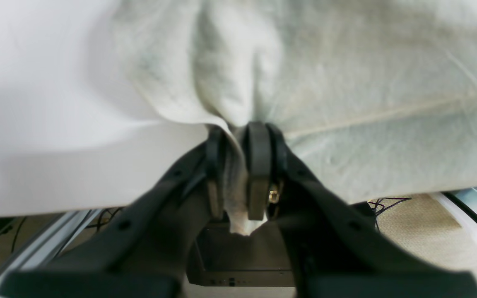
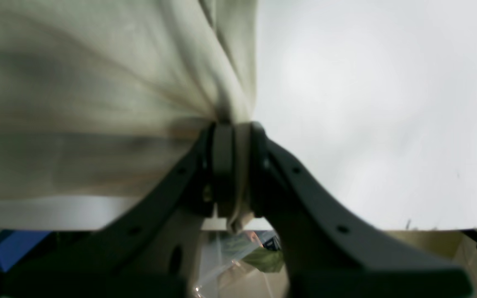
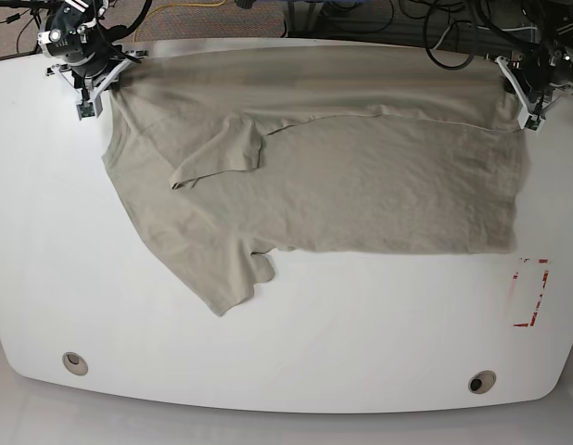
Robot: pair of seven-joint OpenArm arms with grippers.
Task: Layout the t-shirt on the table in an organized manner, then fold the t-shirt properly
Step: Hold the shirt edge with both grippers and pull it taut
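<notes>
Left wrist view: left gripper clamped on a bunched edge of the t-shirt, a tuft of fabric poking out below the black fingers; cloth fans away from the pinch across the white table, bare tabletop to the left of the cloth, table edge just behind the jaws, cables and floor below it. Right wrist view: right gripper pinched tight on the t-shirt too, a thin fold running down between the fingers; fabric pulled in taut wrinkles to the left, blurred; table bare to the right, its edge close behind the gripper. Base view: t-shirt lies along the far side of the table, top edge stretched roughly straight between right gripper at far-left corner and left gripper at far-right. One sleeve folded over onto the body near upper left; lower-left part runs down to a rumpled point. Right edge of cloth sits just above the red-tape mark, not touching. Wide bare tabletop on the near side, with two grey grommet holes near the near edge, well apart from the cloth.
</notes>
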